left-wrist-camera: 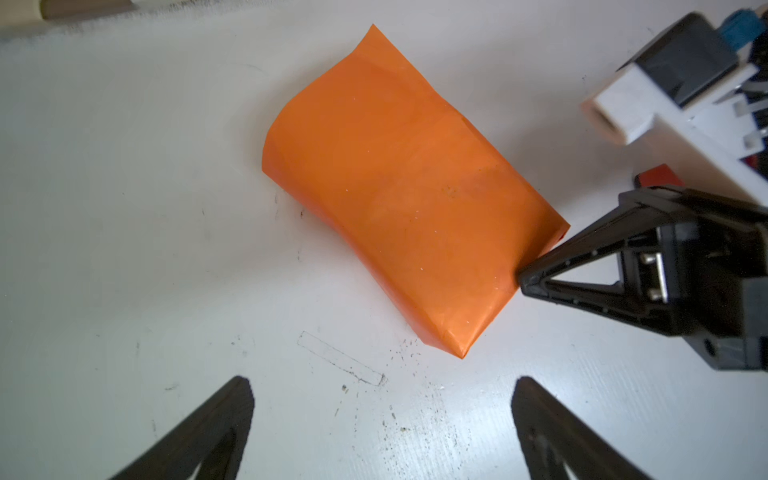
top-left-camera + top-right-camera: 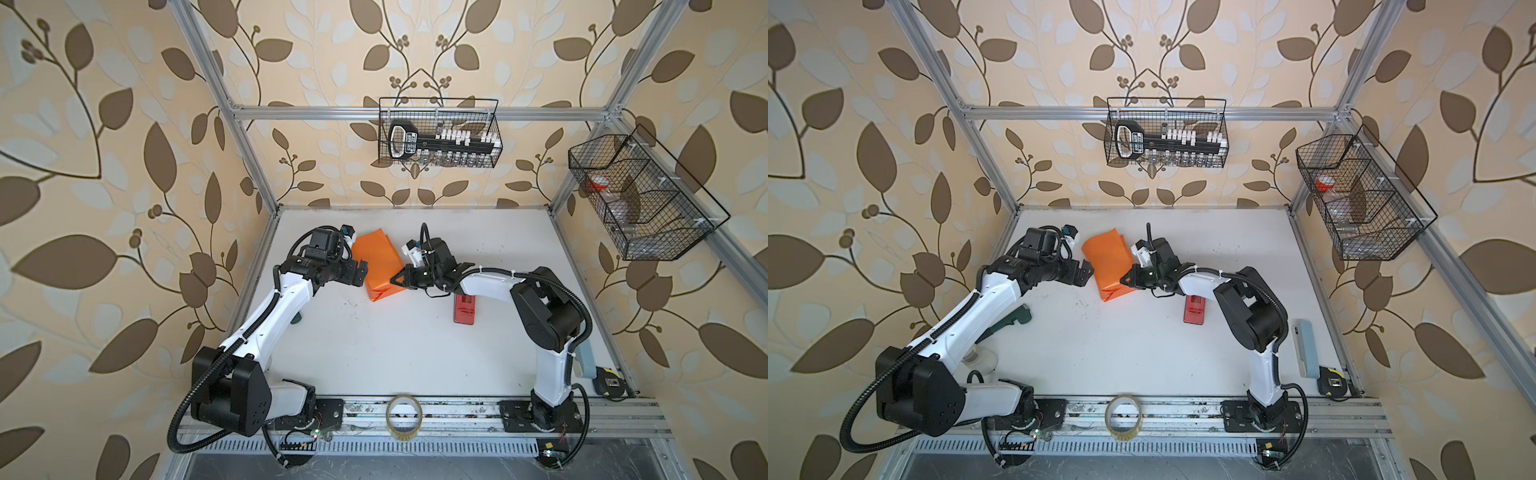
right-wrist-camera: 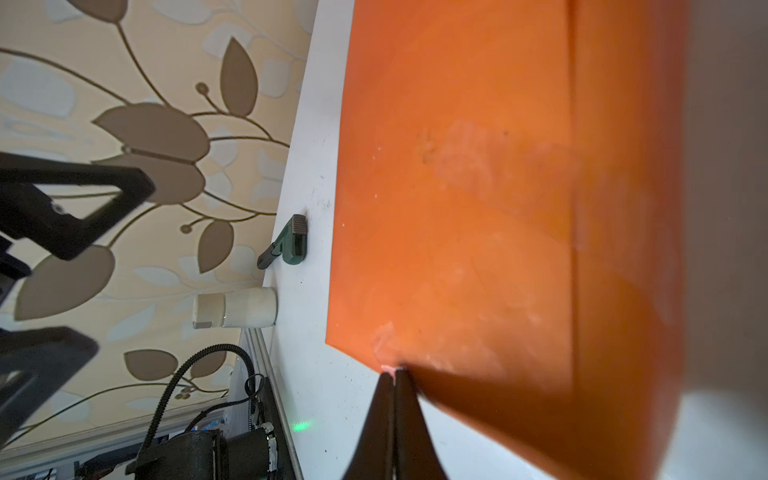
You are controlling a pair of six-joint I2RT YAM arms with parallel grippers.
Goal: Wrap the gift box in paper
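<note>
- The right fingers (image 3: pixel 392 376) are nearly closed, pinching the paper (image 3: pixel 457 208) edge, probably to keep the fold tight.
- The left fingers (image 2: pixel 362 272) are wide apart and empty; the paper lies on the bench (image 2: pixel 374 340) between both.
- No gift box visible; presumably inside.

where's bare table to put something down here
Widest bare patch: table middle, between the two arms, bordered by the paper, red tape dispenser and tape roll. The back right corner is also bare. Crowded around the paper, where left hand and right hand meet.
</note>
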